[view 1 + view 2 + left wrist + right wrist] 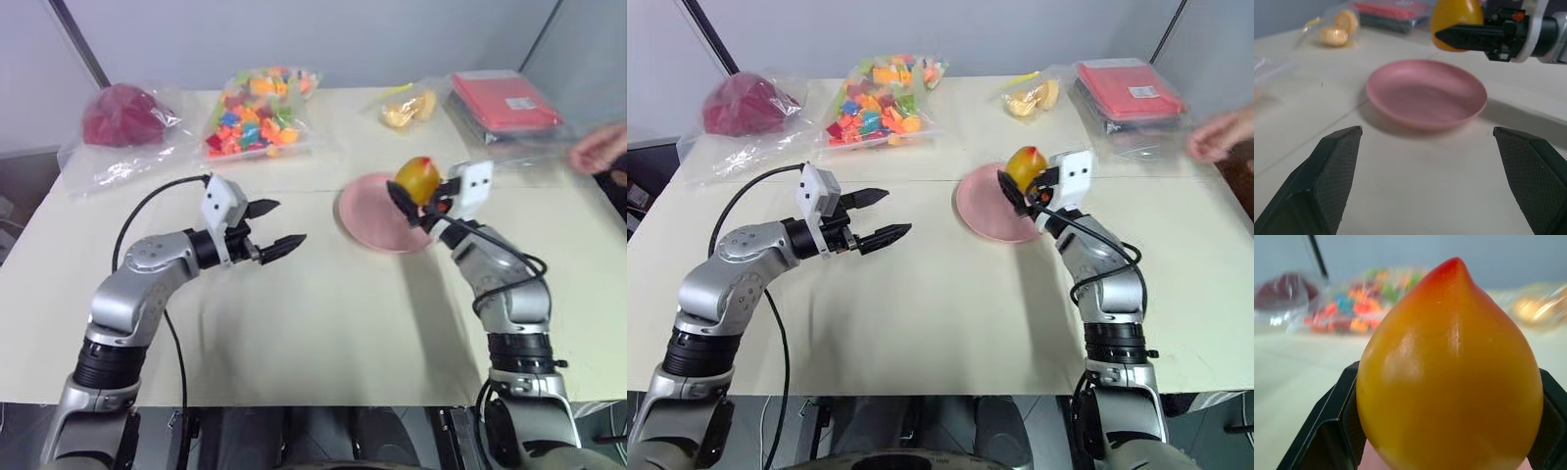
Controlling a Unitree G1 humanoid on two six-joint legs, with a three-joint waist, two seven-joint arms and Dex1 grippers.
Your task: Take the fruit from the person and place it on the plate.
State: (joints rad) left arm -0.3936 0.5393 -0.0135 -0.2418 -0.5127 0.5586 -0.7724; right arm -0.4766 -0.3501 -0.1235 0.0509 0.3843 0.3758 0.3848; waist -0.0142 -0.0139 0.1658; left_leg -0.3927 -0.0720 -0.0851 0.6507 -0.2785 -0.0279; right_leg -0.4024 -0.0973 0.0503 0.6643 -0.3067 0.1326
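At the far left corner of the pale table (323, 323) lies a dark red bundle in clear plastic (122, 116), and beside it, further along the back edge, a clear bag of bright mixed-colour pieces (257, 110). In front of these the left gripper (275, 227) hovers above the tabletop with nothing in it, its two black fingers spread well apart and pointing toward the middle of the table; in its own wrist view the fingertips (1337, 166) stand wide at either side with the plate between them further off. The pink plate (367, 217) rests flat on the table right of centre, bare on the part that shows. Over its right-hand rim the right gripper (411, 196) clamps the fruit (417, 177), a smooth yellow-orange oval with a red tip pointing upward; the right wrist view shows the black fingers (1334, 421) pressed against both flanks of the fruit, and the left wrist view shows it held clear above the plate, not touching it. Behind the plate, near the back edge, sits a small clear bag of pale yellow pieces (409, 110), and to its right a flat red box in plastic (503, 100). At the far right edge the person's hand (600, 149) hangs over the table, well apart from the gripper and the fruit.
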